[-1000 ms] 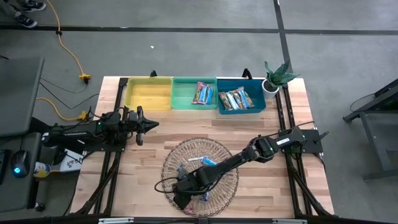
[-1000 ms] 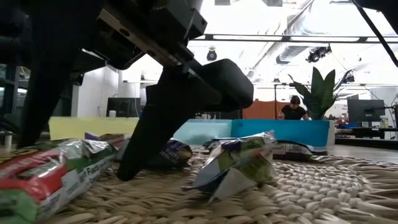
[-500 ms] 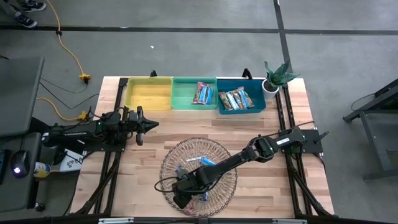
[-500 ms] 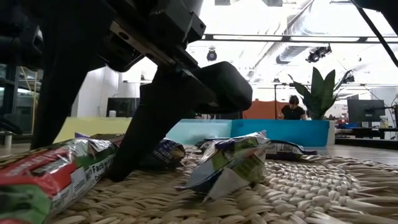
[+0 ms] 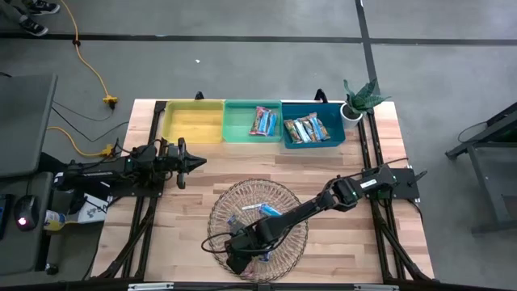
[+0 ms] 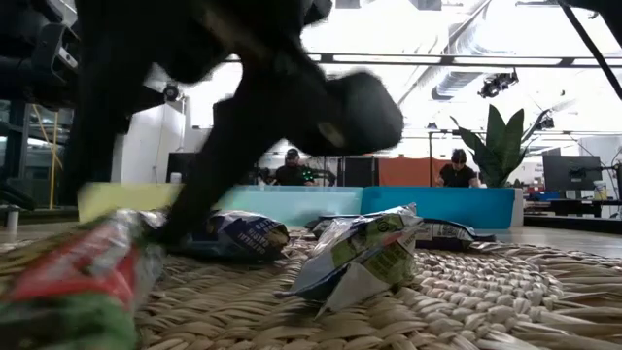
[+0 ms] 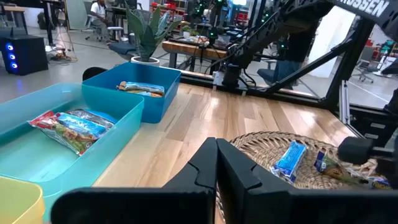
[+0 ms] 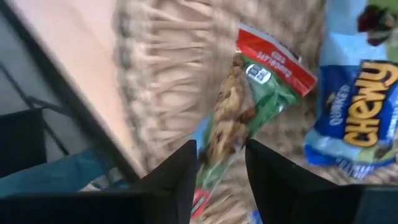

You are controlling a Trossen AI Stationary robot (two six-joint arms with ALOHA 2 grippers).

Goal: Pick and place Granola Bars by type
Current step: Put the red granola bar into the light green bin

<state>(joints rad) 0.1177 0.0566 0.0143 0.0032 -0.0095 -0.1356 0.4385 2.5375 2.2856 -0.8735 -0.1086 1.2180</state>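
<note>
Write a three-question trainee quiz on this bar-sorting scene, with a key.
1. True or false: the yellow bin holds bars.
2. Which gripper works inside the wicker basket? A) left B) right
3. Fill in: the right gripper has its fingers either side of a red and ____ bar.

Key: 1 false, it shows no bars, while the green bin and blue bin do. 2 B; the left gripper waits shut over the table. 3 green.
</note>
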